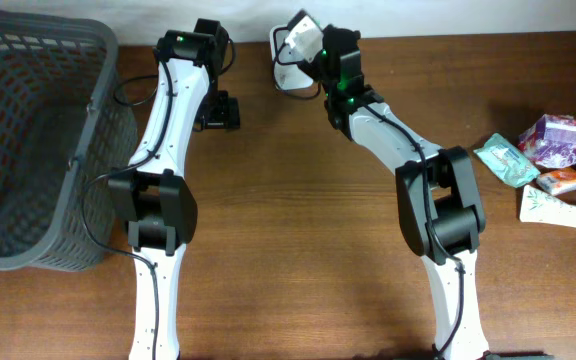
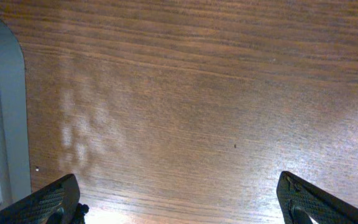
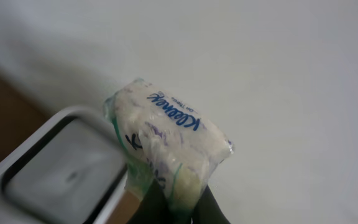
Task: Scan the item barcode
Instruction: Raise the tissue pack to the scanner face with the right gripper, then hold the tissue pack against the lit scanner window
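Observation:
A clear-wrapped Kleenex tissue pack [image 3: 166,140] with blue lettering and green trim is pinched at its lower end by my right gripper [image 3: 179,208], which is shut on it. Overhead, the pack [image 1: 303,38] is held up at the table's back edge, right over the white scanner [image 1: 286,78]. The scanner's grey body and dark window [image 3: 61,171] lie just left of the pack in the right wrist view. No barcode shows on the pack's visible sides. My left gripper [image 1: 220,110] hovers left of the scanner, open, with only bare wood between its fingertips [image 2: 58,199].
A large grey mesh basket [image 1: 28,150] fills the left side of the table. Several packaged items [image 1: 558,160] lie at the right edge. A grey plastic edge [image 2: 8,112] runs along the left of the left wrist view.

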You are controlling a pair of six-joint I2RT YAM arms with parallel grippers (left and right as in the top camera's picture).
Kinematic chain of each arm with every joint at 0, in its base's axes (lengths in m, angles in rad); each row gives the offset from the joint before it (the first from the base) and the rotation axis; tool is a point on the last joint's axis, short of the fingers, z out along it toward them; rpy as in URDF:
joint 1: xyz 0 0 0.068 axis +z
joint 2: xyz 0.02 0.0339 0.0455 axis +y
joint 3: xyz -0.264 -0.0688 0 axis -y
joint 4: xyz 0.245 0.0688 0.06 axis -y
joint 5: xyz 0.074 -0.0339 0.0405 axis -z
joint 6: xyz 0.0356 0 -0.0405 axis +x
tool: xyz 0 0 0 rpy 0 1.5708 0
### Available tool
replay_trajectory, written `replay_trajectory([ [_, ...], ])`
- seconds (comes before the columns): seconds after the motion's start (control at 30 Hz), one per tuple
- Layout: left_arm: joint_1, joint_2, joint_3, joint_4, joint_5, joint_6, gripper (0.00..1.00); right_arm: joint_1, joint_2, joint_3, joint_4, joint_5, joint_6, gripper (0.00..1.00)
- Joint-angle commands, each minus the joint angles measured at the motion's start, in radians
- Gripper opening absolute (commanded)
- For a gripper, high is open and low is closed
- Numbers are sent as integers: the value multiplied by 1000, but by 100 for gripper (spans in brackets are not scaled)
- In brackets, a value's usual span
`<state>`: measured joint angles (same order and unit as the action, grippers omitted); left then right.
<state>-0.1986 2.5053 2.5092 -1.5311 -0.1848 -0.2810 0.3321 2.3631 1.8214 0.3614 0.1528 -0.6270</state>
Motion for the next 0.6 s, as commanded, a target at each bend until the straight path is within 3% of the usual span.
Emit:
replay_trajectory([
  [0.0, 5, -14, -3, -2, -6, -10, 99, -11, -54, 64, -6, 72, 67, 4],
  [0.1, 5, -14, -3, -2, -6, -10, 99, -23, -59, 119, -165, -15, 185, 4],
  [0.2, 5, -14, -3, -2, -6, -10, 99, -25, -43, 119, -306, -167, 191, 4],
  [0.3, 5, -14, -3, -2, -6, -10, 99, -19, 14, 119, -324, -117, 102, 4],
  [0.57, 5, -14, -3, -2, -6, -10, 99, -18, 28, 122, -292, -89, 103, 4],
])
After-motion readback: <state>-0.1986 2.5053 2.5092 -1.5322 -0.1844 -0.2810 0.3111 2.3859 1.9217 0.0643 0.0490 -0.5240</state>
